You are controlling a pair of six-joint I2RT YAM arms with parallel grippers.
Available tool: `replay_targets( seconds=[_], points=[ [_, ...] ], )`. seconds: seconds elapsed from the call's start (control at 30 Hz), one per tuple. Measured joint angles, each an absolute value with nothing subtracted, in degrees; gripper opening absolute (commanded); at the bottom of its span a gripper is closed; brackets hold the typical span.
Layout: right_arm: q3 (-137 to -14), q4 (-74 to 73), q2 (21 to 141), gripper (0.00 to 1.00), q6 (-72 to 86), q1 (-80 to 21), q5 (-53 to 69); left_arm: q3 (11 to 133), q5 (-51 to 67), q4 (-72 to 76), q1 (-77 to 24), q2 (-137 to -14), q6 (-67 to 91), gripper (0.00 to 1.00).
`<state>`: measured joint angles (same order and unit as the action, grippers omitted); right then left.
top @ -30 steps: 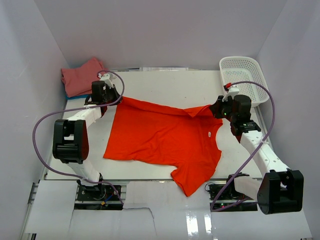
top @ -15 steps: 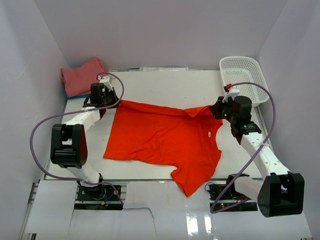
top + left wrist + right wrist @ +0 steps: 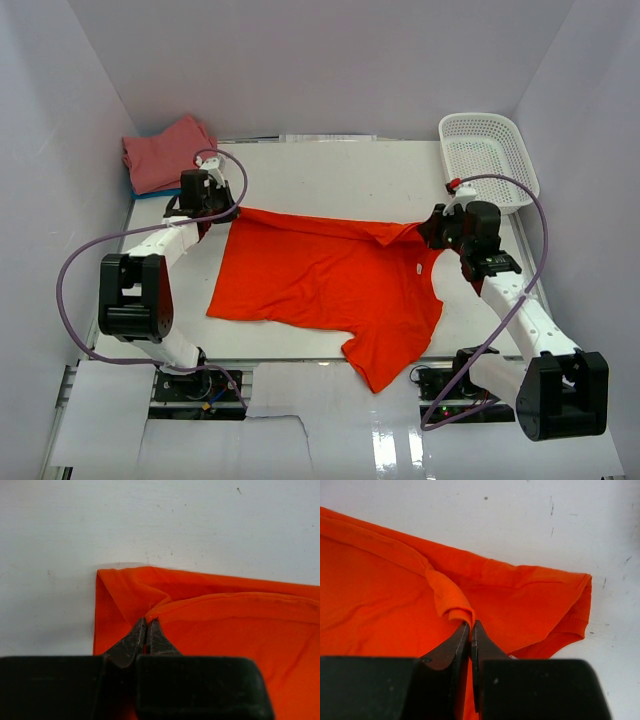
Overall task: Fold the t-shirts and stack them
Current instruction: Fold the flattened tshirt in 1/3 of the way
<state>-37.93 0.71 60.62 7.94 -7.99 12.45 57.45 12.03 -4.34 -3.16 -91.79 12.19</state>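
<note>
1. The orange-red t-shirt was seen spread flat across the middle of the table, with one sleeve trailing toward the near edge
2. Its far left corner was pinched by the left gripper; the jaws were pressed almost together, and a thin ridge of cloth was caught between the tips
3. Just beside that grip, the cloth corner was seen doubled over in a small fold lying on the table
4. The far right part of the shirt was held by the right gripper, whose jaws were likewise closed to a sliver on a rolled bunch of fabric
5. The shirt's far edge was drawn between the two grippers, and a raised wrinkle was seen near its right end
6. The salmon-pink t-shirt was found lying folded in the far left corner, on top of the blue t-shirt, of which only a thin edge was shown
7. The white mesh basket was set at the far right corner, apart from the orange-red shirt
</note>
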Motion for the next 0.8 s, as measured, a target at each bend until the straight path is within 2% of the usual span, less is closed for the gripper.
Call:
replay_targets(
  seconds=[0.37, 0.8],
  points=[
    [-35.8, -0.4, 62.0, 0.08, 8.7, -8.2, 13.2, 57.5, 12.5, -9.5, -3.2, -98.1, 11.2, 0.00],
    [-34.6, -3.9, 64.2, 0.08, 10.1, -8.3, 11.9, 57.5, 10.7, -12.2, -3.2, -98.9, 10.0, 0.00]
  ],
)
